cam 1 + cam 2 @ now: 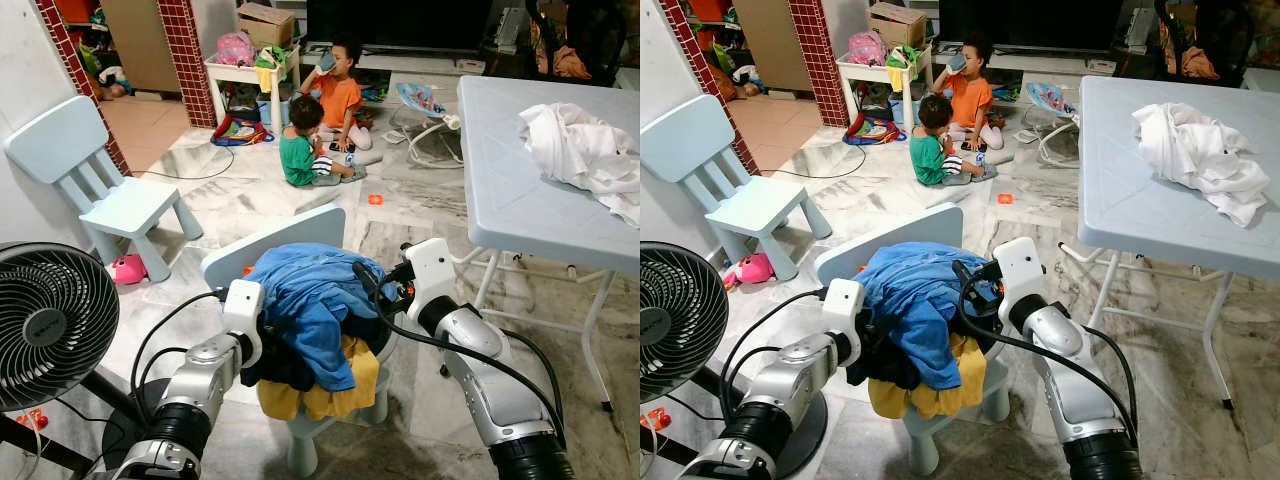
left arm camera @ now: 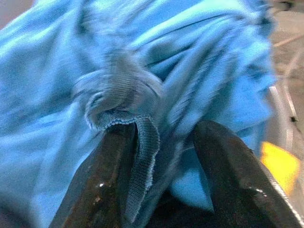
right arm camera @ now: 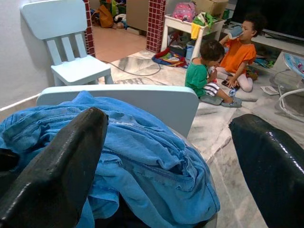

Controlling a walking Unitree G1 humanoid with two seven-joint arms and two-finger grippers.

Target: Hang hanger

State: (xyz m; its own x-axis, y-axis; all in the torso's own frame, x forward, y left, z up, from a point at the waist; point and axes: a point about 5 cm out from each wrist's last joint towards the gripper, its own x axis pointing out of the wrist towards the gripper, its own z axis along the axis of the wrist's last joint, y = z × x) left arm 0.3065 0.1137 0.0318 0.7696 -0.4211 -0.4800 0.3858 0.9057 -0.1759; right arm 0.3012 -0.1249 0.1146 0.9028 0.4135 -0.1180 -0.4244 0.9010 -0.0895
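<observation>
A heap of clothes lies on a small pale blue chair point(image 1: 300, 232) right before me, with a blue garment point(image 1: 310, 290) on top and yellow cloth point(image 1: 330, 395) and dark cloth under it. No hanger can be made out. My left gripper point(image 2: 164, 130) is pushed into the heap's left side, its fingers point(image 2: 107, 175) apart with a ribbed blue hem point(image 2: 142, 156) lying between them. My right gripper point(image 3: 168, 123) is at the heap's right side, wide open just above the blue garment point(image 3: 142, 156), holding nothing.
A black fan point(image 1: 45, 320) stands close on my left. A white folding table point(image 1: 520, 190) with a white cloth point(image 1: 580, 150) is on my right. A second small chair point(image 1: 110, 190) stands by the left wall. Two children point(image 1: 320, 110) sit on the floor beyond.
</observation>
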